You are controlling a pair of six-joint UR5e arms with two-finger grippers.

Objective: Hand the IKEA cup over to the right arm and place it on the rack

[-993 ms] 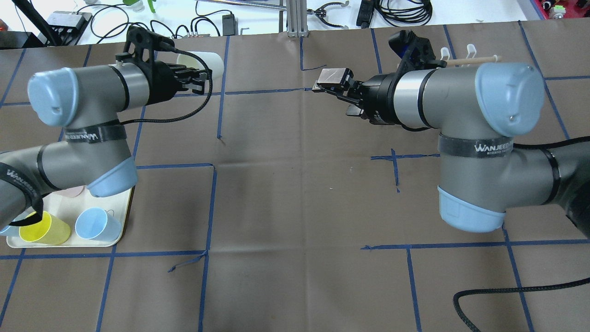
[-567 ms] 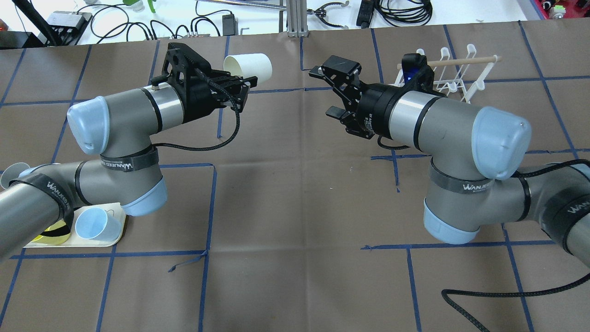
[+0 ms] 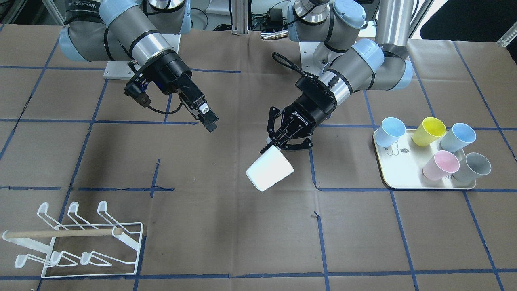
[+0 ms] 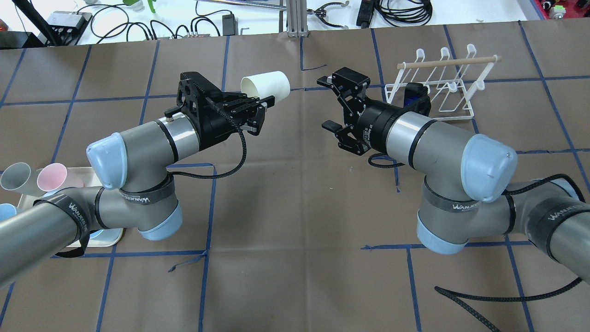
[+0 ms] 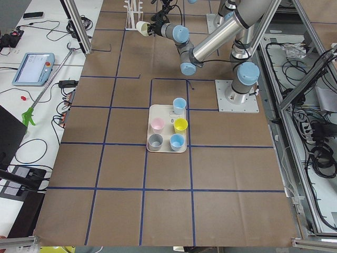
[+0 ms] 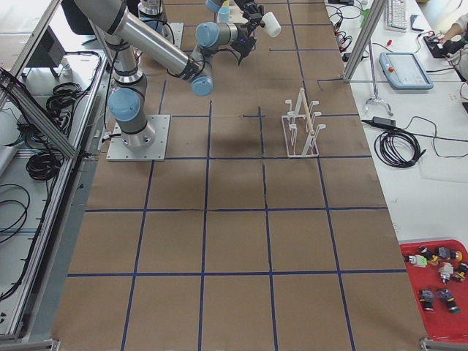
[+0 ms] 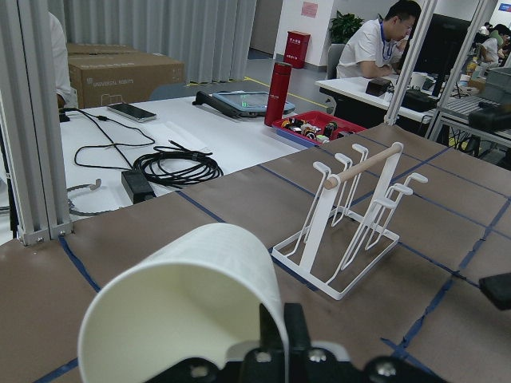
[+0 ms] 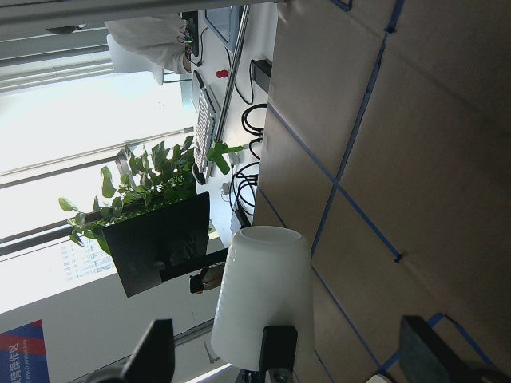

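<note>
The IKEA cup (image 4: pixel 266 86) is white and lies on its side in the air, held by its rim in my left gripper (image 4: pixel 258 107), which is shut on it. From across the table the cup (image 3: pixel 270 173) hangs below that gripper (image 3: pixel 279 143). The right arm's gripper (image 4: pixel 340 102) stands open a short way to the cup's right, facing it and not touching. Its wrist view shows the cup (image 8: pixel 259 295) straight ahead, between two spread fingers (image 8: pixel 160 351). The white wire rack (image 4: pixel 433 87) stands behind the right arm, with nothing on it.
A cream tray (image 3: pixel 404 180) holding several coloured cups sits on the robot's left side, partly under the left arm (image 4: pixel 110 235). Blue tape lines cross the brown table. A black cable (image 4: pixel 484 290) lies near the front right. A person sits at a desk (image 7: pixel 383 40) beyond the table.
The left arm has carried the cup rightward toward the middle. The right gripper has turned nearly in place, uncovering the rack.
</note>
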